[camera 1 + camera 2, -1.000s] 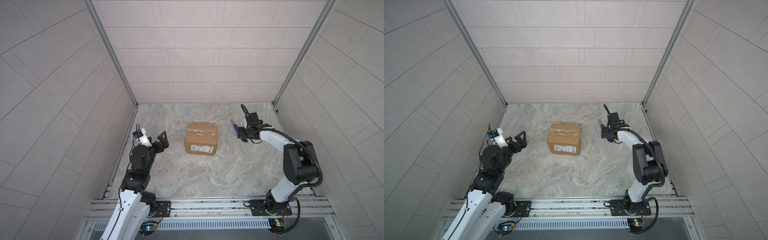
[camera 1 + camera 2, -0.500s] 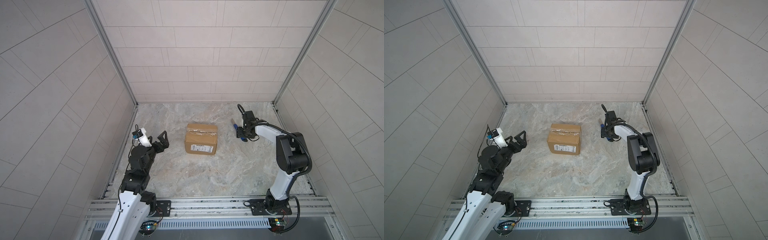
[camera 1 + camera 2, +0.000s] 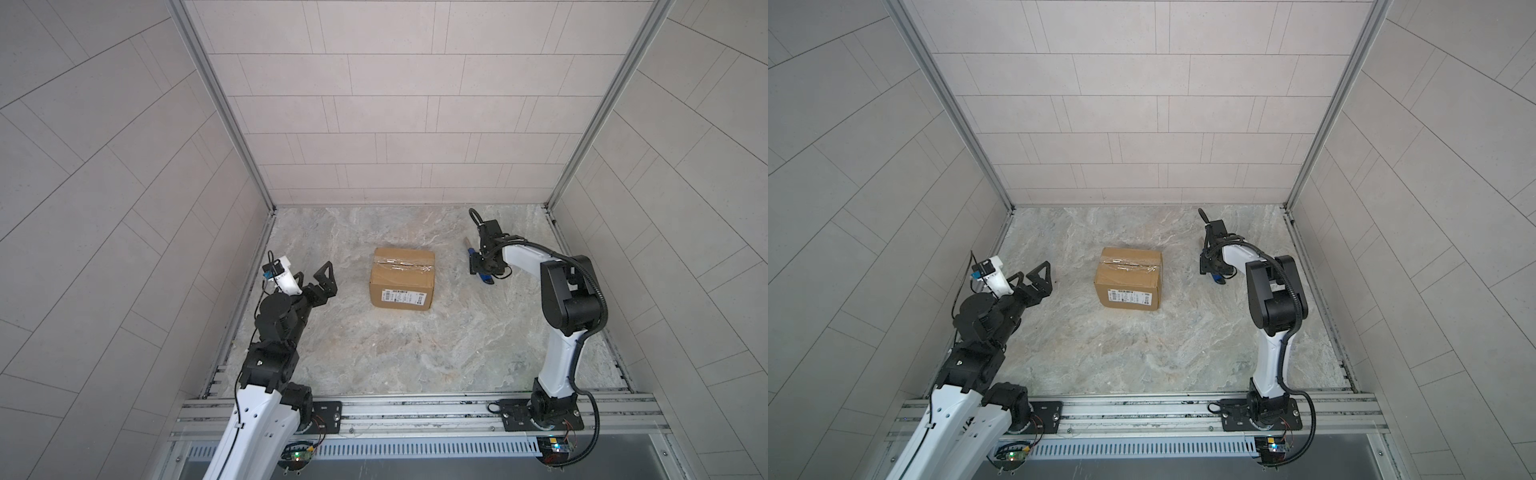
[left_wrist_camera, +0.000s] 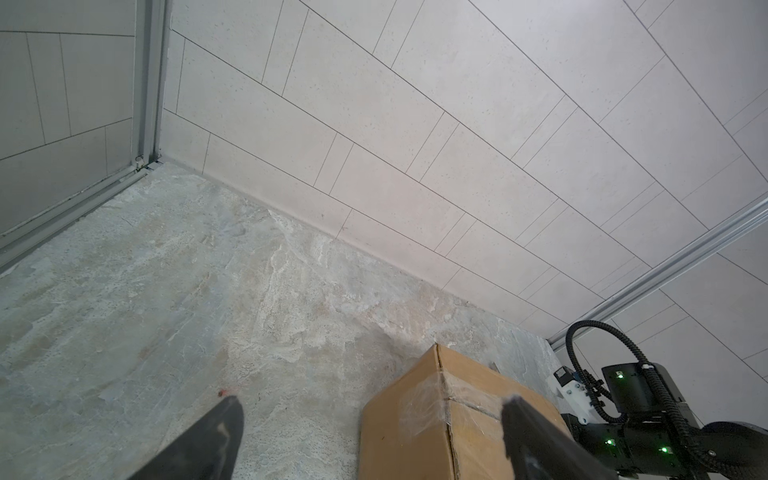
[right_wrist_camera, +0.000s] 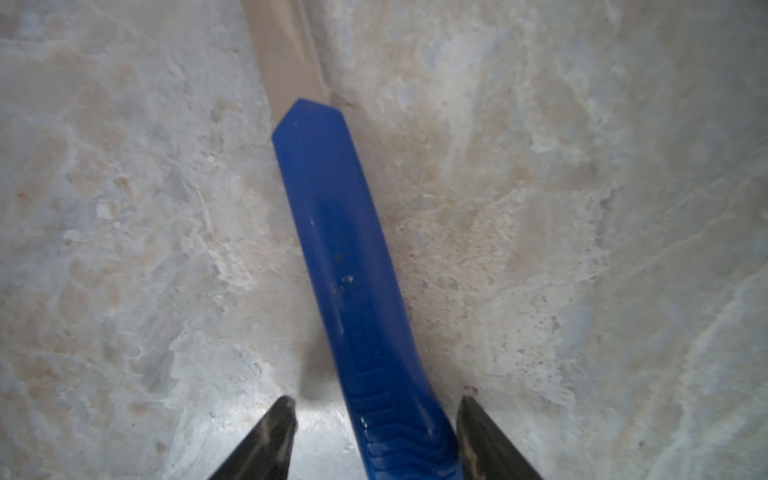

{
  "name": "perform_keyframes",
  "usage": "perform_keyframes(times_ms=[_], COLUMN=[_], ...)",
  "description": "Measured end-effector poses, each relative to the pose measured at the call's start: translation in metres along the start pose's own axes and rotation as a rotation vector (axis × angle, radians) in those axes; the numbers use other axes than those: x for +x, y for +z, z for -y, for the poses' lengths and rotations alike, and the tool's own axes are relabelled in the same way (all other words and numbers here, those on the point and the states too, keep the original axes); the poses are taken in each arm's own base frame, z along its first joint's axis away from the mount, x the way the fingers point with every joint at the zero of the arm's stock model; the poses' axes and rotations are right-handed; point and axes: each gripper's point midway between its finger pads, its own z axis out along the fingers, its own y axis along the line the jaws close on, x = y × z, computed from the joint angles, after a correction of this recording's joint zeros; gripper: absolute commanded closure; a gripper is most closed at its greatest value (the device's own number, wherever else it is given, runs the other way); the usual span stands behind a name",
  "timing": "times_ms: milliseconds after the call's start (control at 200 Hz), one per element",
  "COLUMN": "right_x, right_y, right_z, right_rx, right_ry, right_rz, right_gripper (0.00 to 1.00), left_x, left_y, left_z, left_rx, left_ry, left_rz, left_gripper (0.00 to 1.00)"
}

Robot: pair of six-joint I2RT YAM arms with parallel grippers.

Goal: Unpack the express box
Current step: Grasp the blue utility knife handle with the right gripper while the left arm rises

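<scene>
Jaws narrowing: right gripper (image 5: 377, 400) straddles the blue knife (image 5: 340, 249), unclamped (left gripper (image 3: 314, 277) gapes idle); express box (image 3: 402, 277) still taped

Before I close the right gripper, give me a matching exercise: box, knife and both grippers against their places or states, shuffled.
1. box
2. knife
3. left gripper
4. right gripper

A. open, astride the knife
B. taped shut, in the middle
C. open wide, empty, short of the box
D. lying flat, right of the box

Pairs: 1-B, 2-D, 3-C, 4-A
</scene>
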Motion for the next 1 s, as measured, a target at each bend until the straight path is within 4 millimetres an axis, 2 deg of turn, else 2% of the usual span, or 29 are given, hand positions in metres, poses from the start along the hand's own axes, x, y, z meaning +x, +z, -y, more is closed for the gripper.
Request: perform_keyframes(times_ms=[290,506,876,996], right_x=[0.006,0.005,-0.013,-0.013], right_y=[0.001,0.002,0.008,0.008], right_z=[-0.015,-0.009,-0.008,-0.008], right_rx=[-0.007,0.038,0.072,0.076], right_ry=[-0.034,-0.036,-0.007,0.006], right_rz=[-0.010,-0.006,0.018,0.021], right_gripper=[0.41,0.40,0.41,0.49], left_x=[-0.002,0.001,0.003,0.004], left_y=[-0.004,-0.004,-0.004,-0.004], left_z=[0.001,-0.002,-0.004,-0.004], left_rx=[0.004,-0.007,-0.017,-0.018], left_ry=[-0.006,-0.006,-0.008,-0.008], left_rz=[0.010,-0.001,-0.012,-0.013], left_gripper=[0.00,0.00,0.00,0.00])
